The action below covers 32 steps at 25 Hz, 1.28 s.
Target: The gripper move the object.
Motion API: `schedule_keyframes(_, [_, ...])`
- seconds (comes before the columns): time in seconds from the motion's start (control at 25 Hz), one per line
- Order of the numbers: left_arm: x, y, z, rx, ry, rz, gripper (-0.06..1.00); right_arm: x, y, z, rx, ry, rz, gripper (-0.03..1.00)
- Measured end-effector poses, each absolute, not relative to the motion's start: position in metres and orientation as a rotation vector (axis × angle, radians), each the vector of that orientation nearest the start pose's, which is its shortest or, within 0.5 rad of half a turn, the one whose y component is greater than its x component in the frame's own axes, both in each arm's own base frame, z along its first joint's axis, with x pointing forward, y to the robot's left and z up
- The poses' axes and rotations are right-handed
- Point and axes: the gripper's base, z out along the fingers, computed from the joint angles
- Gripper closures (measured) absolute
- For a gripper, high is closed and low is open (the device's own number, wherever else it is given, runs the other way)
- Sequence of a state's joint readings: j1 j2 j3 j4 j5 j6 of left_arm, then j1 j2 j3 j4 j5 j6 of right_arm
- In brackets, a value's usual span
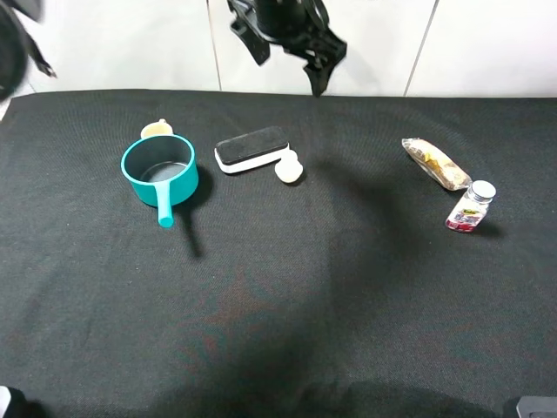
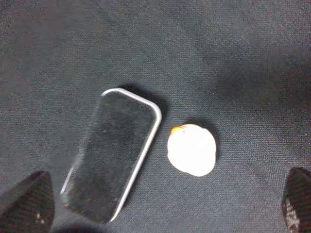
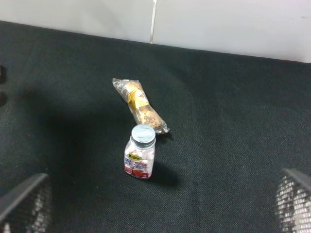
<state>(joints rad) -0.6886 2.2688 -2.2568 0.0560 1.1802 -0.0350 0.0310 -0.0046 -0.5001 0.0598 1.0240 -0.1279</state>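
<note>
The object (image 1: 289,167) is a small cream-white lump lying on the black cloth, just beside the right end of the black-and-white eraser (image 1: 252,149). My left gripper (image 1: 289,54) hangs high over the table's back edge, above these two and not touching them. In the left wrist view the object (image 2: 192,149) lies beside the eraser (image 2: 112,155), and the gripper (image 2: 163,208) is open with its fingertips (image 2: 29,204) far apart. My right gripper (image 3: 159,206) is open and empty, high near the front right, facing the bottle.
A teal pot (image 1: 158,170) with its handle toward the front stands left of the eraser, with a small cream item (image 1: 157,130) behind it. A wrapped snack (image 1: 435,163) and a small clear bottle with a silver cap (image 1: 471,207) lie at the right.
</note>
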Motion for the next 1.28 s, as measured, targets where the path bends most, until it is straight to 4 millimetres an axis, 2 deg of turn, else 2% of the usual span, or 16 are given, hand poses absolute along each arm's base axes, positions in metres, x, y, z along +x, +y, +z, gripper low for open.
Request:
schedule_keyframes(0.24, [0.384,-0.268,0.289,0.826,2.583,-0.041,-0.05,-0.004,0.005,0.28,-0.16,1.995,0.009,0.27])
schedule_keyframes(0.36, [0.375,-0.235,0.288,0.793,2.648,0.017,-0.05,-0.004,0.005,0.28,-0.16,1.995,0.009,0.27])
schedule_keyframes(0.4, [0.37,-0.222,0.295,0.771,2.655,0.026,-0.05,-0.004,0.005,0.28,-0.16,1.995,0.009,0.27])
schedule_keyframes(0.44, [0.365,-0.209,0.29,0.756,2.692,0.045,-0.05,-0.004,0.005,0.28,-0.16,1.995,0.009,0.27])
schedule_keyframes(0.52, [0.353,-0.181,0.299,0.7,2.716,0.062,-0.05,-0.004,0.005,0.28,-0.16,1.995,0.009,0.27])
schedule_keyframes(0.8, [0.289,-0.086,0.305,0.494,2.785,0.139,-0.05,-0.004,0.005,0.28,-0.16,1.995,0.009,0.27])
schedule_keyframes(1.04, [0.218,-0.016,0.299,0.217,2.808,0.18,-0.05,-0.004,0.005,0.28,-0.16,1.995,0.009,0.27])
schedule_keyframes(1.2, [0.165,0.011,0.294,0.041,2.758,0.207,-0.05,-0.004,0.005,0.28,-0.16,1.995,0.009,0.27])
schedule_keyframes(1.28, [0.138,0.015,0.29,0.003,2.698,0.21,-0.05,-0.004,0.005,0.28,-0.16,1.995,0.009,0.27])
